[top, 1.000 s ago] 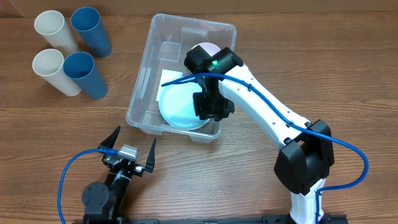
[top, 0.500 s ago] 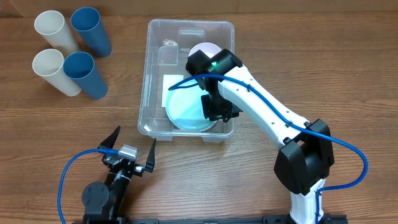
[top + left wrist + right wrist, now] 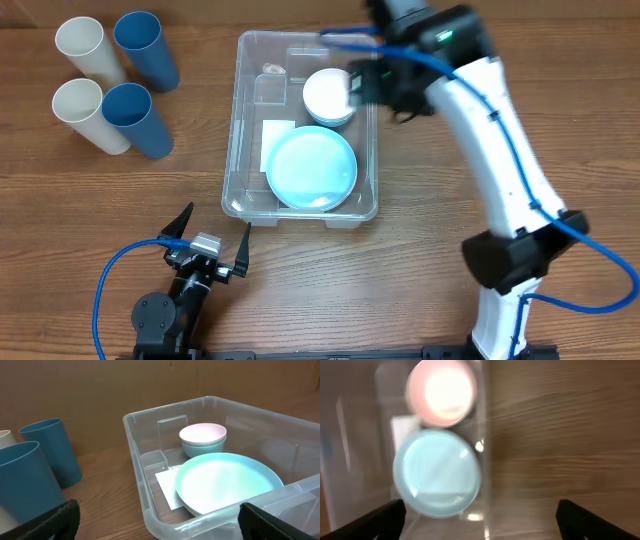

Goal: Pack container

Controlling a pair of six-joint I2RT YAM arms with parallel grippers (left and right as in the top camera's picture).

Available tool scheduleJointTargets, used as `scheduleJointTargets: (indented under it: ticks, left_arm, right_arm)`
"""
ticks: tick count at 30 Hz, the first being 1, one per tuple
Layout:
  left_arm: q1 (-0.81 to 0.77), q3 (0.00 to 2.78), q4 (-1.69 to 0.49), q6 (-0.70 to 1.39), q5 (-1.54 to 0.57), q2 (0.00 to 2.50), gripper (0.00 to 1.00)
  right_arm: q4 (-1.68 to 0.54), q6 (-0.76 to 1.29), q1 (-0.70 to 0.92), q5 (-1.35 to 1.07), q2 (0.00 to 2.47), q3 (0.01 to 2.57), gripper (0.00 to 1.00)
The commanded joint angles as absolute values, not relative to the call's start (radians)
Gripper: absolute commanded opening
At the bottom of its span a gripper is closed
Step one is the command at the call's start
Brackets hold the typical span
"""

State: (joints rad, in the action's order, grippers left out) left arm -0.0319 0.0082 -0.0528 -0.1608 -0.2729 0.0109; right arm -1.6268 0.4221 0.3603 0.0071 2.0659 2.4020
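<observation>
The container (image 3: 236, 120) is a clear rectangular bin in the middle of the table. Inside it lie a light blue plate (image 3: 311, 170) on a white label and a pale bowl (image 3: 328, 97) stacked on a teal one. My right gripper (image 3: 372, 85) hangs blurred above the bin's far right wall, open and empty. Its wrist view looks down on the plate (image 3: 437, 472), the bowl (image 3: 442, 392) and the bin wall (image 3: 484, 460). My left gripper (image 3: 213, 232) rests open near the front edge, just short of the bin (image 3: 150, 510), holding nothing.
Two white cups (image 3: 80, 45) (image 3: 85, 110) and two blue cups (image 3: 145, 45) (image 3: 135, 120) stand at the far left. The left wrist view shows the blue cups (image 3: 50, 450) to the left of the bin. Bare wood lies to the right of the bin.
The bin turned square to the table while my right gripper was shut low at its near right end. That gripper has since opened, risen and swung to the bin's far right side.
</observation>
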Motion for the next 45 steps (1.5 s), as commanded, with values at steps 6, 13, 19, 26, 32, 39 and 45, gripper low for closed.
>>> scheduleJointTargets:
  ticks: [6, 13, 19, 26, 32, 39, 45]
  left_arm:
    - [-0.025, 0.005, -0.052, -0.172, -0.271, 0.004, 1.0]
    - [-0.025, 0.005, -0.052, -0.18, -0.257, 0.004, 1.0]
    - [-0.025, 0.184, -0.132, 0.014, -0.39, 0.008, 1.0]
    - [-0.025, 1.073, -0.701, 0.006, -0.244, 0.631, 1.0]
    - [-0.025, 2.014, -1.196, -0.027, -0.371, 1.334, 1.0]
    - [-0.025, 2.039, -1.111, 0.322, 0.113, 1.599, 1.0]
    - [-0.013, 2.039, -1.198, 0.318, 0.205, 1.852, 1.0]
  right_arm:
    - [-1.604, 0.446, -0.077, 0.025, 2.054, 2.424, 1.0]
    - [-1.626, 0.439, -0.347, 0.024, 2.054, 2.423, 1.0]
    - [-1.626, 0.439, -0.347, 0.024, 2.054, 2.423, 1.0]
    - [-1.626, 0.439, -0.347, 0.024, 2.054, 2.423, 1.0]
    - [-1.626, 0.439, -0.347, 0.024, 2.054, 2.423, 1.0]
    - [-1.626, 0.439, -0.347, 0.024, 2.054, 2.423, 1.0]
    - [-1.626, 0.439, -0.347, 0.024, 2.054, 2.423, 1.0]
